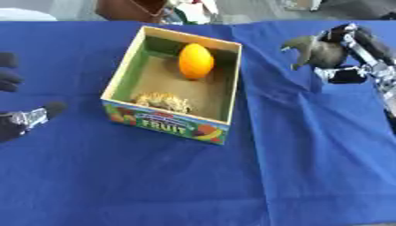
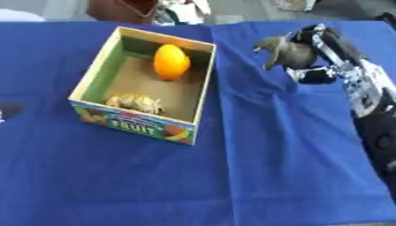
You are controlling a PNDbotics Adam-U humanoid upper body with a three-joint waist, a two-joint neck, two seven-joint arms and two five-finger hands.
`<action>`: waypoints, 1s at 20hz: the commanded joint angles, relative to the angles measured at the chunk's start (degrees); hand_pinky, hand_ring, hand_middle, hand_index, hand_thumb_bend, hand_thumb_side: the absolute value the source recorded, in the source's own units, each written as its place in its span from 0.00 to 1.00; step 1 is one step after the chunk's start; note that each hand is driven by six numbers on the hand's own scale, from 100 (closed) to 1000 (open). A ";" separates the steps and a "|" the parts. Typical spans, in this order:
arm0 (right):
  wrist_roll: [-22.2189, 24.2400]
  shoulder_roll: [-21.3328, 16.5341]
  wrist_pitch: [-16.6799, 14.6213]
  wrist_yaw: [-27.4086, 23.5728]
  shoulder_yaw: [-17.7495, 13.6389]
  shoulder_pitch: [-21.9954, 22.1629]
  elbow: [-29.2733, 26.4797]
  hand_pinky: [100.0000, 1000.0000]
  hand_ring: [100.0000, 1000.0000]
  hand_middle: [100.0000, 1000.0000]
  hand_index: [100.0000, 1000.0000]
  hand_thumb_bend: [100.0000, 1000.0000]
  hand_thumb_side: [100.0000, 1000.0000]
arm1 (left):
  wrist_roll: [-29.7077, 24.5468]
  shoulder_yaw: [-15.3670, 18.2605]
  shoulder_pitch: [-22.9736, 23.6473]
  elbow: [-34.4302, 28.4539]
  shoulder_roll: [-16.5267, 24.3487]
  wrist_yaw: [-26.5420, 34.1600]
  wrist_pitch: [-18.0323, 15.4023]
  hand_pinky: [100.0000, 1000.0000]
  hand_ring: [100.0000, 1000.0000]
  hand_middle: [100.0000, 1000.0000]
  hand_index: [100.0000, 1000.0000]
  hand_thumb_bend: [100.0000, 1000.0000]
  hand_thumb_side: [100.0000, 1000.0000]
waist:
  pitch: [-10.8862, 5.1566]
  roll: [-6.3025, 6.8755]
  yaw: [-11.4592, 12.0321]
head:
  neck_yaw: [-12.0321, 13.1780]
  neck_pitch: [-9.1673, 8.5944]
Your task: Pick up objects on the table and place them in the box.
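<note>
Box [image 1: 172,126] front panel reads "FRUIT"; other txt illegible.

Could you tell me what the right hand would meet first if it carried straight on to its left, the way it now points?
Probably the near-side wall of the box; the right hand, holding a grey-green toy, points there, though its height is unclear.

Right hand [image 2: 321,53] raised near the counter's far right corner, fingers curled around a grey object; left hand [image 1: 19,119] at the left edge, fingers relaxed.
</note>
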 commanded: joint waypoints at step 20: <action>12.73 12.81 0.12 1.86 0.81 -10.99 -1.01 0.35 0.33 0.09 0.31 0.00 0.00 | 0.36 -0.65 -0.26 -1.86 -2.22 0.95 -0.75 0.57 0.57 0.61 0.73 0.83 0.10 | -2.43 1.13 3.73 | -3.70 0.51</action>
